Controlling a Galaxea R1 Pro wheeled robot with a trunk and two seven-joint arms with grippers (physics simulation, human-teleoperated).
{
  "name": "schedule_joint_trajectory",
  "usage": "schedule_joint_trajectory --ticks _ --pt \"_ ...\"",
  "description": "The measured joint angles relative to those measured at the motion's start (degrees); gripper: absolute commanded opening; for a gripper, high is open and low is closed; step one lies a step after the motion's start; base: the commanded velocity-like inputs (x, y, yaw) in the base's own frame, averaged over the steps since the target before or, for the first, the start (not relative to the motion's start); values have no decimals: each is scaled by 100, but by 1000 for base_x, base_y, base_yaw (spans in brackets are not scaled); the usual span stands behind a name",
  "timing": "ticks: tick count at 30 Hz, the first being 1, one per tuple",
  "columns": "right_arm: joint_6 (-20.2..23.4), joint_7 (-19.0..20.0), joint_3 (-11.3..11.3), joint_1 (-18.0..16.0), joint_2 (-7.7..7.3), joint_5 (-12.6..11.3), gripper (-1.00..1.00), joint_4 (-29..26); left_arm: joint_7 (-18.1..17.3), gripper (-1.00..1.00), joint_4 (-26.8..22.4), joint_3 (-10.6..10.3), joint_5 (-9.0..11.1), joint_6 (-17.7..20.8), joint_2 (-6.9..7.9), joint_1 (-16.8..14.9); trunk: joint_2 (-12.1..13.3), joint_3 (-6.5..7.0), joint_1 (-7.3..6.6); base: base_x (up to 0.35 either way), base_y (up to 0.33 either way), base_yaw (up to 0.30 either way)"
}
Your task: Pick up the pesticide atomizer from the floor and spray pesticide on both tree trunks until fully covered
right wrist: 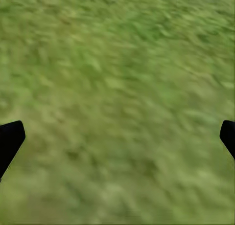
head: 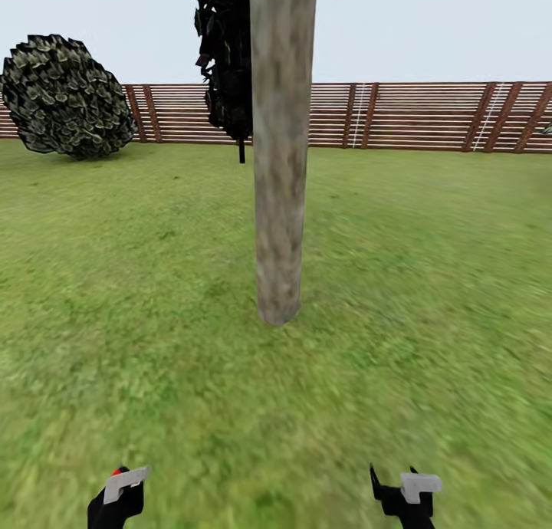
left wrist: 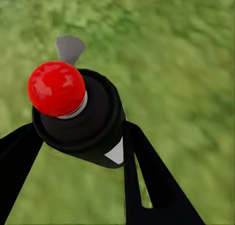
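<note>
Left fingers grip atomizer; trunk ahead, seemingly unsprayed.

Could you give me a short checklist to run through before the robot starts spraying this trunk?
1. Pesticide atomizer held in the left gripper: ok, fingers on both sides of it.
2. Tree trunk ahead and centred in the head view: ok.
3. Nozzle aimed at the trunk: cannot tell; the left wrist view has grass behind the red tip.
4. White pesticide specks on the bark: not ok, none visible yet.
5. Right gripper free and out of the way: ok, open over bare grass.
6. Second tree located: cannot tell; dark foliage hangs behind the trunk.
</note>
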Motion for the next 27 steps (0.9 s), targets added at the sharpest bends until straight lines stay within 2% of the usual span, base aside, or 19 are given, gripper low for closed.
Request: schedule_joint_trajectory --ticks 10,15,17,18,20,21,23,24,25,26,27 --pt "0 0 0 0 3 4 100 2 0 -100 0 1 4 0 2 -2 0 0 0 325 0 0" --pt "16 30 4 0 8 4 100 -23 -47 -100 -71 -66 -52 11 34 -3 0 0 3 50 0 0" --pt "18 93 182 -1 -47 337 100 -244 -233 -100 -94 -235 -426 23 93 -74 0 0 3 2 0 0" --pt "76 299 476 -2 -129 1002 100 -591 -606 -100 -99 -452 -940 49 226 -83 0 0 3 0 0 0" --pt "333 676 683 -1 -183 1765 100 -997 -1205 -100 -166 -540 -1556 105 346 -174 0 1 3 0 0 0" --pt "449 797 715 -1 -191 1932 100 -1099 -1378 -100 -190 -549 -1697 125 367 -227 0 0 3 0 0 0" --pt "1013 1318 784 -15 -208 2464 100 -1455 -2088 -100 -265 -593 -2216 263 415 -507 0 1 3 0 0 0" --pt "1424 1770 804 -32 -213 2757 100 -1704 -2700 -100 -286 -631 -2596 501 430 -732 1 1 3 0 0 0" --pt "1657 2092 810 -42 -215 2915 100 -1898 -3150 -100 -301 -633 -2872 720 438 -888 0 1 3 0 0 0" --pt "1757 2257 811 -46 -216 2984 100 -2006 -3379 -100 -303 -638 -3029 829 440 -960 0 0 3 0 0 0" --pt "1965 2729 817 -60 -217 3119 100 -2335 -3988 -100 -312 -649 -3451 1073 428 -1127 0 1 3 0 0 0"
